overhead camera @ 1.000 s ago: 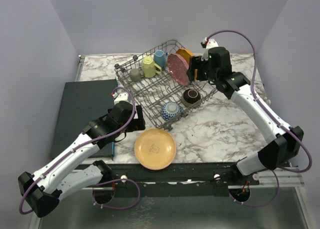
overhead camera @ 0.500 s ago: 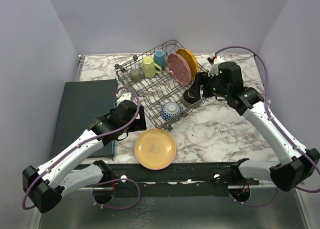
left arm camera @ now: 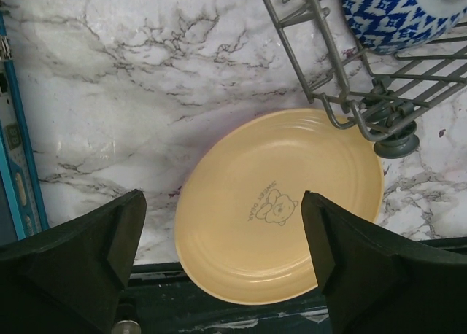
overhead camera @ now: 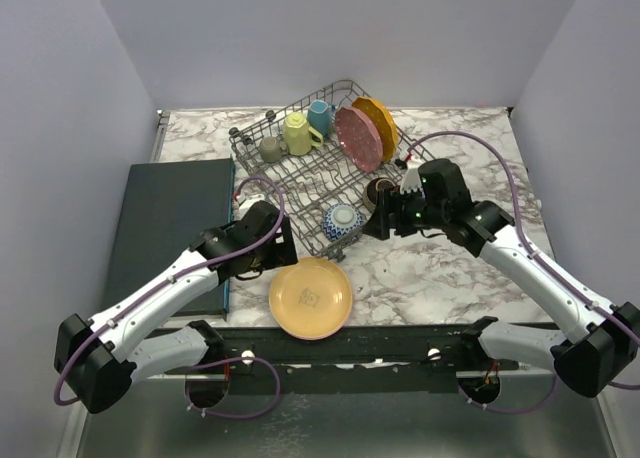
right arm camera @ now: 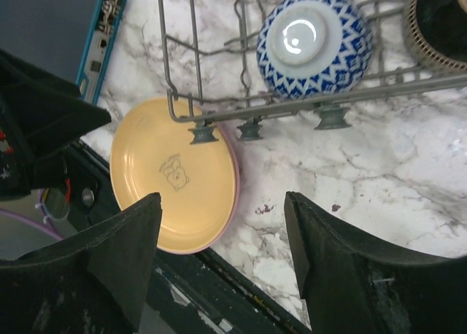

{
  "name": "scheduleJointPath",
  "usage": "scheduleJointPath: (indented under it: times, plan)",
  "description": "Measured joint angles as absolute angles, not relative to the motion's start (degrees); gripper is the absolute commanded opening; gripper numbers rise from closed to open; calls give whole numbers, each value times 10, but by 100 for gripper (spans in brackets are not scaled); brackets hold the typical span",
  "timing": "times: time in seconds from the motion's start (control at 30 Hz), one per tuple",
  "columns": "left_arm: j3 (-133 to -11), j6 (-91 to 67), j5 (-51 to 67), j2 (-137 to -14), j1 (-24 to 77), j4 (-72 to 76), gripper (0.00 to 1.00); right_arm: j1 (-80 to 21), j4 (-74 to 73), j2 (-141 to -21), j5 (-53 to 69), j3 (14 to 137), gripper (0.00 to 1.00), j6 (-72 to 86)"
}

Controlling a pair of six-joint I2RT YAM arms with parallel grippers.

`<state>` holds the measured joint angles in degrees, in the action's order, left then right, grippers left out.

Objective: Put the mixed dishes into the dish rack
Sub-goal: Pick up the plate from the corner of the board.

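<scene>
Black-fingered left end effector (left arm camera: 222, 228): jaws wide apart, empty, poised over the peach plate (left arm camera: 277, 203). This plate lies flat on the marble tabletop (left arm camera: 109, 93), its far rim meeting the near corner of the dish rack (overhead camera: 300, 178). Right end effector (right arm camera: 219, 224): jaws apart, empty, above the marble to the right of the same corner. Rack contents: blue-patterned bowl (right arm camera: 314, 42) upside down, dark brown bowl (overhead camera: 383, 191), pink plate (overhead camera: 357, 138) and orange plate (overhead camera: 378, 121) on edge, yellow mug (overhead camera: 297, 133), blue mug (overhead camera: 320, 115), olive mug (overhead camera: 270, 148).

A robot test booth dressed as a kitchen: bare lilac walls (overhead camera: 330, 38) box in a marble-look table (overhead camera: 430, 278), cabled arms (overhead camera: 160, 298) are bolted to a dark rail (overhead camera: 360, 348) behind the left claw (overhead camera: 283, 246), and a wire dish rack (overhead camera: 300, 193) stands beyond it.
</scene>
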<state>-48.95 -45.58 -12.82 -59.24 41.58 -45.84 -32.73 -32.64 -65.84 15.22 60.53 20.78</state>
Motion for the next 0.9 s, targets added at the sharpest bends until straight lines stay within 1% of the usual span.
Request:
scheduleJointPath:
  times: [0.07, 0.23, 0.43, 0.63, 0.9]
  plan:
    - [-489, -476, -124, -603, 416, -468, 88, -340, -326, -658, 156, 592, 73, 211]
    - [-481, -515, -110, -623, 416, -479, 84, -361, -312, -658, 163, 556, 72, 222]
    - [-453, -550, -100, -636, 416, -491, 75, -375, -291, -658, 176, 521, 72, 235]
    - [-445, -564, -89, -652, 416, -491, 68, -379, -279, -650, 182, 499, 72, 240]
    - [-422, -575, -73, -682, 416, -489, 62, -379, -264, -632, 187, 487, 71, 243]
